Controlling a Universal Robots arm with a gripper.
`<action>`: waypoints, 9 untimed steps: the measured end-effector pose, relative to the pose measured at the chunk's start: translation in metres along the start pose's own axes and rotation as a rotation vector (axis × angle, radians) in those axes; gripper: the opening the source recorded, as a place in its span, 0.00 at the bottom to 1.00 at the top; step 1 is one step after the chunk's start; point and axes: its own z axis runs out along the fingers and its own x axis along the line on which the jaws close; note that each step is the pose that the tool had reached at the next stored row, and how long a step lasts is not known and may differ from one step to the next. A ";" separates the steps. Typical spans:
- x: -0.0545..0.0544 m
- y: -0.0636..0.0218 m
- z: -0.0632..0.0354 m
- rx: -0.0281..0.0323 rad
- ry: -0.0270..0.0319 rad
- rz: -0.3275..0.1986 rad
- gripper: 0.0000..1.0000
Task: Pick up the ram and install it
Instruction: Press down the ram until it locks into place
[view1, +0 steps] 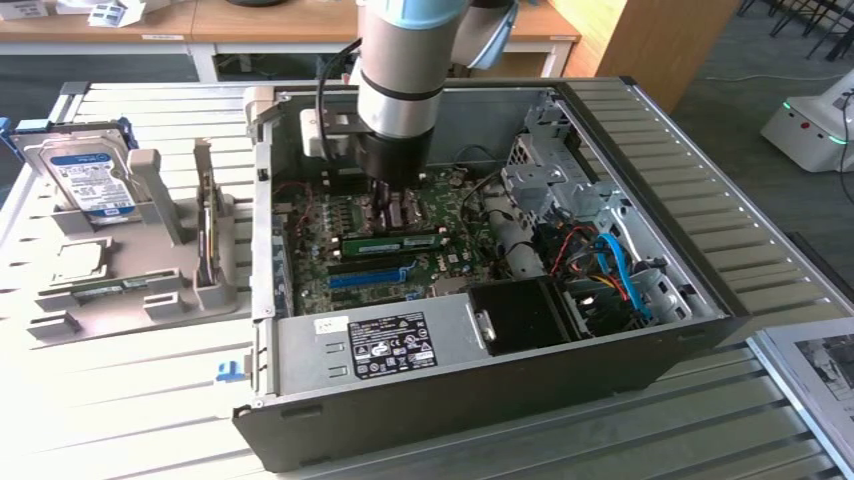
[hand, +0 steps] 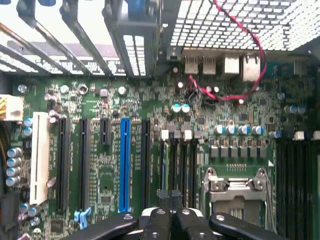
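Gripper: black two-finger gripper (hand: 172, 216) on the grey and blue robot arm (view1: 407, 60), fingers pressed together with nothing between them, reaching down inside the case above the motherboard.
Ram: slim green circuit-board stick with a white sticker (view1: 394, 242), lying across the middle of the motherboard, just beside the gripper's tip, on the side nearer the blue slot.
Motherboard: green circuit board (hand: 105, 170) with black slots, a silver processor socket (hand: 235, 185) and one long blue plastic expansion slot (hand: 124, 165).
Case: open black and grey metal computer tower (view1: 507, 370) lying on its side on a slatted metal table (view1: 134, 420).
Holder: grey plastic rack (view1: 134, 290) at the exterior view's left, carrying a silver hard drive with a blue label (view1: 83, 175).
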 end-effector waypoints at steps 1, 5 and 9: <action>0.000 0.0002 0.0000 0.0000 0.0000 0.000 0.10; 0.000 0.0003 0.0004 0.0000 0.0001 0.000 0.10; 0.000 0.0001 0.0033 0.0000 0.0001 0.000 0.10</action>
